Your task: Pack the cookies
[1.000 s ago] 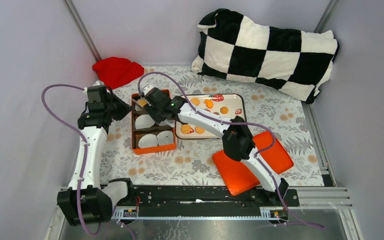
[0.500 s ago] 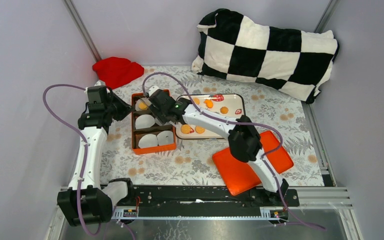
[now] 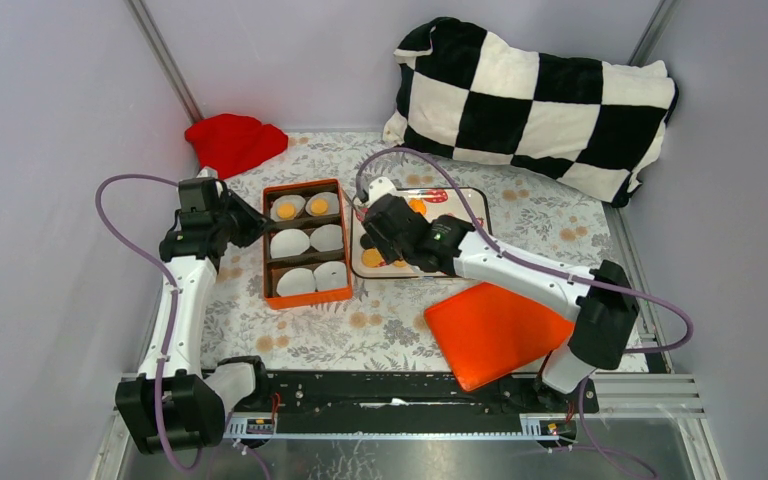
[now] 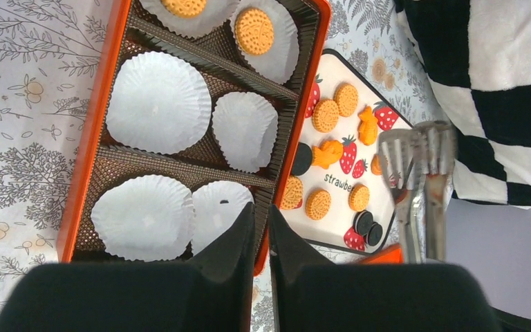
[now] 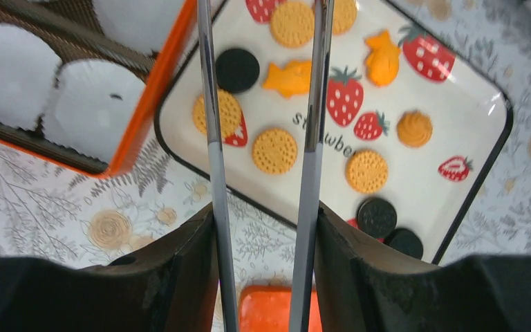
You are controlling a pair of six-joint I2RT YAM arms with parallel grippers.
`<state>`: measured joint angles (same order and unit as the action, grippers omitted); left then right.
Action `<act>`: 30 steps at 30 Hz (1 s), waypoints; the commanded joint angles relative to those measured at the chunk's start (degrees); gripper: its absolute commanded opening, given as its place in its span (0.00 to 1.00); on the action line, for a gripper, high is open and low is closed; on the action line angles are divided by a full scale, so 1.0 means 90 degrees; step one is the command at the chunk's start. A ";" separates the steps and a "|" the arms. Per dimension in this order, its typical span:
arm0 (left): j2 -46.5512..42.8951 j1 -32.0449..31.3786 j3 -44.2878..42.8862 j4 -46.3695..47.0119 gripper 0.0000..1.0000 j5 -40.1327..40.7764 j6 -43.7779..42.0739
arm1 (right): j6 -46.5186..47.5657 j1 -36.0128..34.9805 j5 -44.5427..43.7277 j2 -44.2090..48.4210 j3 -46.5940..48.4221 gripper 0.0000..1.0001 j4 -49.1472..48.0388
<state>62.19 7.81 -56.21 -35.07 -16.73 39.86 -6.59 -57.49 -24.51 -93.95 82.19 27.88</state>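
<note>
The orange box (image 3: 306,293) holds white paper liners. Two orange-yellow cookies (image 3: 286,210) (image 4: 254,30) lie in the liners of its far compartment. More cookies (image 5: 274,150), orange-yellow and a few black (image 5: 237,70), lie on the white strawberry tray (image 3: 472,194) (image 5: 422,180). My right gripper (image 3: 392,222) (image 5: 263,221) is shut on metal tongs (image 5: 211,104) (image 4: 415,180), whose open arms hang over the tray's left part with nothing between them. My left gripper (image 3: 248,222) (image 4: 261,211) is shut and empty, hovering by the box's left side.
An orange lid (image 3: 490,330) lies at the near right, under the right arm. A red cloth (image 3: 232,140) sits at the back left. A black-and-white checkered pillow (image 3: 530,95) fills the back right. Grey walls close in both sides.
My right arm has swung the tongs from over the box's far compartment rightward to the tray. Two cookies now show in that compartment. The left arm has barely moved.
</note>
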 commanded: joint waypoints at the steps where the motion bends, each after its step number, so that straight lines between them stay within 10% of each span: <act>1: -0.0026 0.0031 0.0054 0.0367 0.15 -0.0210 -0.0005 | -0.0526 -0.0037 -0.0296 0.0113 -0.0608 0.52 0.0007; 30: -0.0009 0.0028 0.0092 0.0401 0.16 -0.0201 -0.0074 | -0.0941 0.0641 0.0613 -0.1113 -0.0373 0.48 -0.0102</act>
<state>62.17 7.81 -56.18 -34.09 -18.02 39.90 -14.39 -51.79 -21.32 -102.96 74.81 27.22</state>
